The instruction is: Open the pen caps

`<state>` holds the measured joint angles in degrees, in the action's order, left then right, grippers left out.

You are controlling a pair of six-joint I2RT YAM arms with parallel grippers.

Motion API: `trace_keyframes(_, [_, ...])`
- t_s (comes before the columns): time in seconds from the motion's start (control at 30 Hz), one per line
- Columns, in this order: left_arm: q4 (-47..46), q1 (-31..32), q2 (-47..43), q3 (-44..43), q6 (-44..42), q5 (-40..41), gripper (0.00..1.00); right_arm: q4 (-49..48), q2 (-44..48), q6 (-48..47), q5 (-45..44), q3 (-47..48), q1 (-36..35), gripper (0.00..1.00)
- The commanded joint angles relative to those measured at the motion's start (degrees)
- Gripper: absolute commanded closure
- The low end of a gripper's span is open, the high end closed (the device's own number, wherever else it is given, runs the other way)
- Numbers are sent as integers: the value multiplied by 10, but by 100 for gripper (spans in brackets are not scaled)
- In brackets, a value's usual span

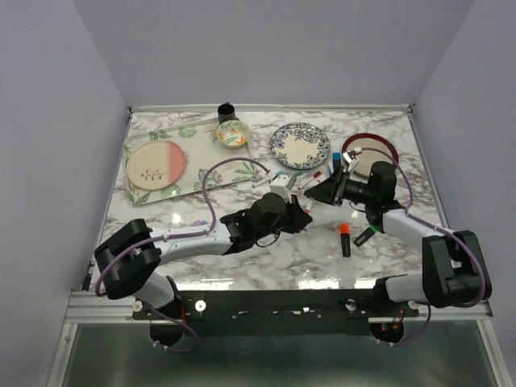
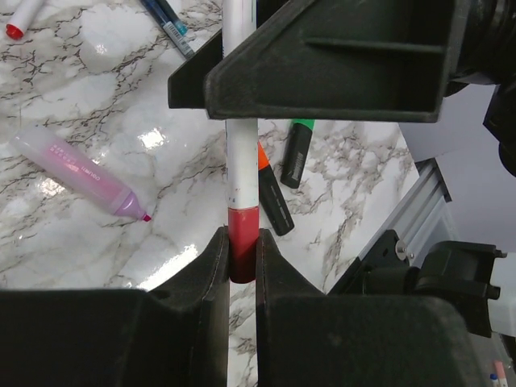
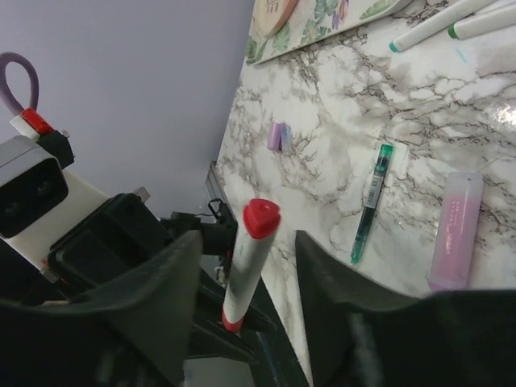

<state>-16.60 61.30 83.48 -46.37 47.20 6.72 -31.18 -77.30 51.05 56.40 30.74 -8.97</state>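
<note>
A thin white-barrelled pen (image 2: 240, 153) with red ends stands held off the table between the two arms. My left gripper (image 2: 242, 238) is shut on its lower red end. Its other end carries a red pen cap (image 3: 262, 218), still seated on the barrel (image 3: 244, 278). My right gripper (image 3: 246, 242) is open, one jaw on each side of that cap, touching neither side. In the top view the left gripper (image 1: 300, 216) and the right gripper (image 1: 324, 193) meet over the table's middle. Two lilac pen caps (image 3: 279, 137) lie loose on the marble.
A lilac highlighter (image 2: 76, 173), an orange one (image 1: 345, 239) and a green one (image 1: 364, 235) lie near the front. More pens (image 3: 435, 24) and a green pen (image 3: 372, 201) lie behind. Further back stand a floral plate (image 1: 300, 145), a red-rimmed plate (image 1: 369, 149), a tray (image 1: 181, 165), a bowl (image 1: 232, 134) and a black cup (image 1: 226, 110).
</note>
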Motion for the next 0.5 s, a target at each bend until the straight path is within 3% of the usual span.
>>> trace_keyframes(0.0, [-27, -1, 38, -30, -4, -3, 100, -13, 11, 46, 0, 7, -8, 61])
trace_keyframes(0.03, [-29, -1, 43, -32, -3, 0, 100, -18, 12, 49, 3, 9, -8, 84])
trace_keyframes(0.1, [-39, -1, 51, -30, 1, 2, 100, -21, 16, 51, 6, 12, -8, 99])
trace_keyframes(0.33, [-70, 11, 42, 25, 0, -59, 100, -28, 35, 48, -15, 13, 59, 100])
trace_keyframes(0.47, [-77, 53, 20, 77, 9, -66, 100, -18, 40, 50, -30, 10, 87, 100])
